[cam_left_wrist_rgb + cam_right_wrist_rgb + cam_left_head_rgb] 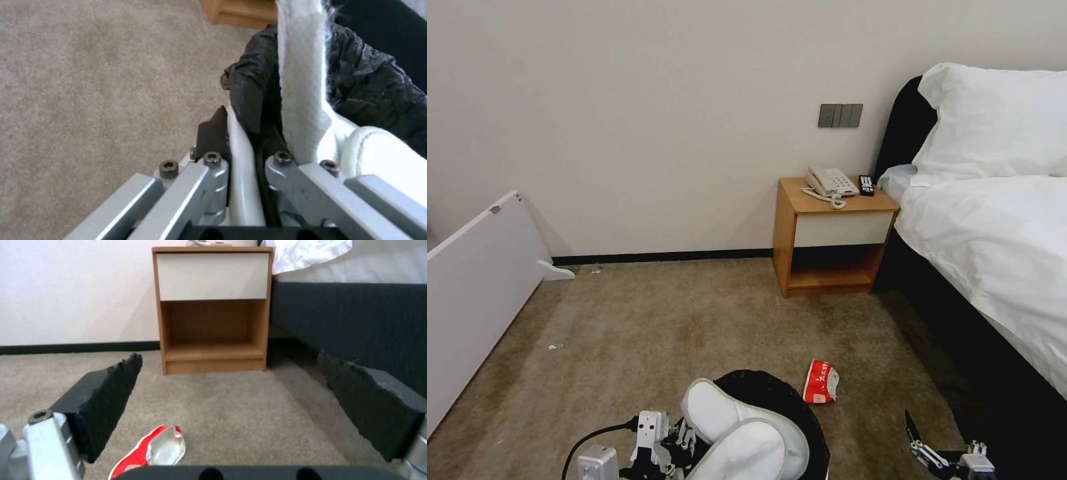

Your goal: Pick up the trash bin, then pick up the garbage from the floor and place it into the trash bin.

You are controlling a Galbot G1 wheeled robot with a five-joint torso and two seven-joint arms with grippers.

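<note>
The trash bin [787, 400], cut off by the head view's lower edge, sits low in front of the robot with 2 white slippers [720, 410] sticking out of its black liner. The left gripper [242, 156] is clenched on the bin's rim. A red snack packet [820, 382] lies on the carpet [647, 327] just beside the bin, between it and the bed [994, 233]; the right gripper [231, 386] hangs low with jaws spread, facing the nightstand [830, 233].
</note>
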